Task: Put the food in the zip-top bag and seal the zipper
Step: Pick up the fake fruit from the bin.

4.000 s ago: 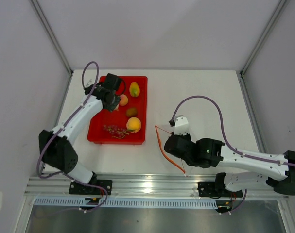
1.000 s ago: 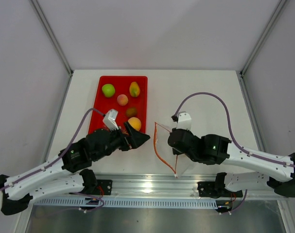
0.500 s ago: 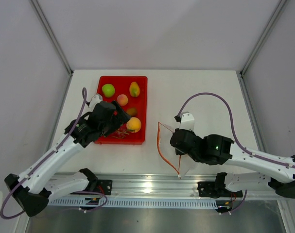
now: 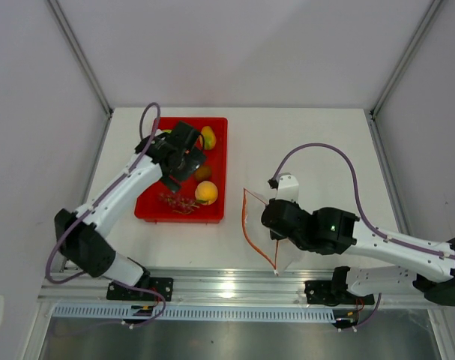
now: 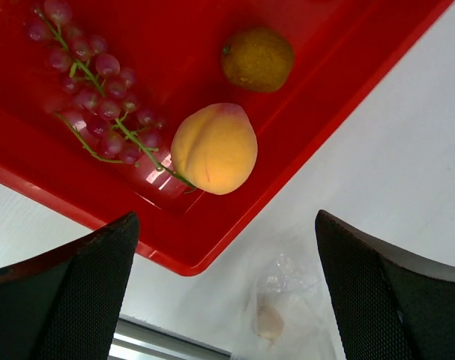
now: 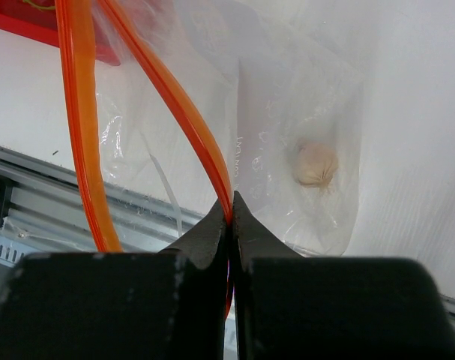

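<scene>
The zip-top bag (image 6: 287, 97) lies on the tabletop (image 4: 309, 142) at the lower centre of the top view, mouth toward the red tray (image 4: 216, 157). One item of food is already inside it, the pale bulb (image 6: 315, 165) resting near the bag's bottom. The right gripper (image 6: 228, 214) has its jaws pinched tight on one lip of the zipper (image 6: 178, 112) and holds it up, while the other lip curves away at the left of the wrist view, so the mouth gapes. A second ago the left gripper (image 4: 184, 152) was low beside that mouth; now it has swung back over the upper half of the tray, jaws spread wide and empty. That suggests the bulb's delivery is done and the next pick is starting. Still in the tray are the peach (image 5: 214, 148), kiwi (image 5: 257, 58), grape bunch (image 5: 92, 97) and mango (image 4: 208, 138). The arm hides whatever lies under it, so most of the loading and all of the sealing remain.
</scene>
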Controlling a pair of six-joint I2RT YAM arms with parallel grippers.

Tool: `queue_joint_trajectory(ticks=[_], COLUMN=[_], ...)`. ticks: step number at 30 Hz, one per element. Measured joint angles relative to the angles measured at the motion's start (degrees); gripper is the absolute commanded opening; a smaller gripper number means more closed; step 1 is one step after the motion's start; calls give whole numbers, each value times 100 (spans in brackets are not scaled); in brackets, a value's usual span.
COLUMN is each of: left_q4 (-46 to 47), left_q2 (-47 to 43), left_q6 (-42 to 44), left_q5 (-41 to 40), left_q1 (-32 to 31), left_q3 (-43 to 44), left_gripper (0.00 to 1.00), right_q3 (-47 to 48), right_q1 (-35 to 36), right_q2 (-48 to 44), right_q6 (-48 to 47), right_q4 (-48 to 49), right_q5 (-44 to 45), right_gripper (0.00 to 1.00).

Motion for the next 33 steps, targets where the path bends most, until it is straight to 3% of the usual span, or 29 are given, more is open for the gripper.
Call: queue_joint_trajectory(ticks=[8,18,33], left_q4=[-424,-542,-101], left_q2=[1519,1965,2699], left_q6=[-535,-1128,-1329], left_q5=[291,509,798], left_q1=[22,35,42], left_q3=[592,595,599], left_gripper=[100,100,100], right_q3=[0,-160,-323], right_q1=[-2,-2,-2], right_q2=[9,-17,-48], right_q6=[-39,-37,-39], right_q4=[-17,-37,-24], right_q5=[2,2,0], right_gripper=[0,0,0])
